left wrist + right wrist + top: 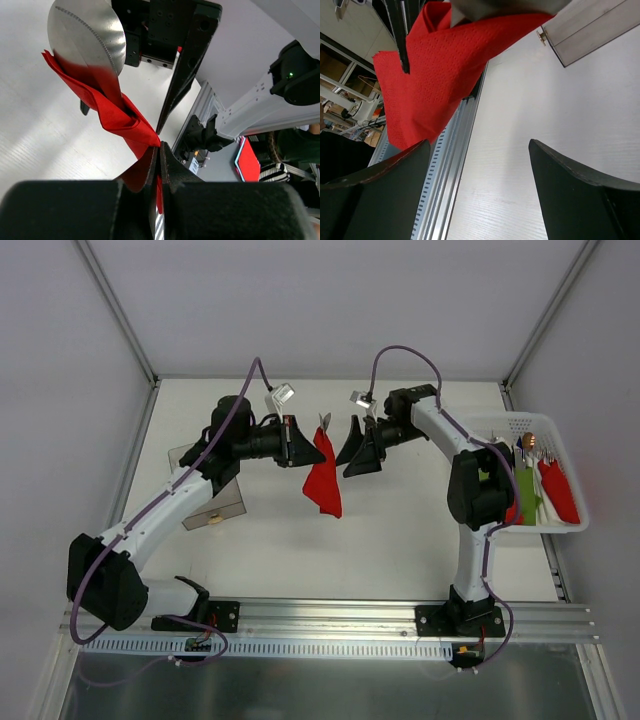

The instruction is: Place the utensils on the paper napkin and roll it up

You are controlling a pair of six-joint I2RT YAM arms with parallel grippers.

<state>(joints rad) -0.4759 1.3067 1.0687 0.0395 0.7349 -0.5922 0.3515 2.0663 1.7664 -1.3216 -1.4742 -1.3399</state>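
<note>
My left gripper point(303, 444) is shut on a red paper napkin point(323, 478) and holds it in the air over the table's middle, its lower part hanging loose. A shiny silver utensil tip point(323, 421) pokes out of the napkin's top. In the left wrist view the fingers point(172, 167) pinch the twisted napkin point(120, 120), and the silver utensil end point(87, 37) rises from the folds. My right gripper point(354, 451) is open, just right of the napkin. In the right wrist view it point(480, 145) is empty, with the napkin point(430, 75) beyond its left finger.
A white basket point(530, 418) at the right edge holds rolled bundles, red point(559, 492) and green. A grey box point(216, 506) stands under the left arm and shows in the right wrist view point(600, 30). An aluminium rail point(330, 615) runs along the near edge.
</note>
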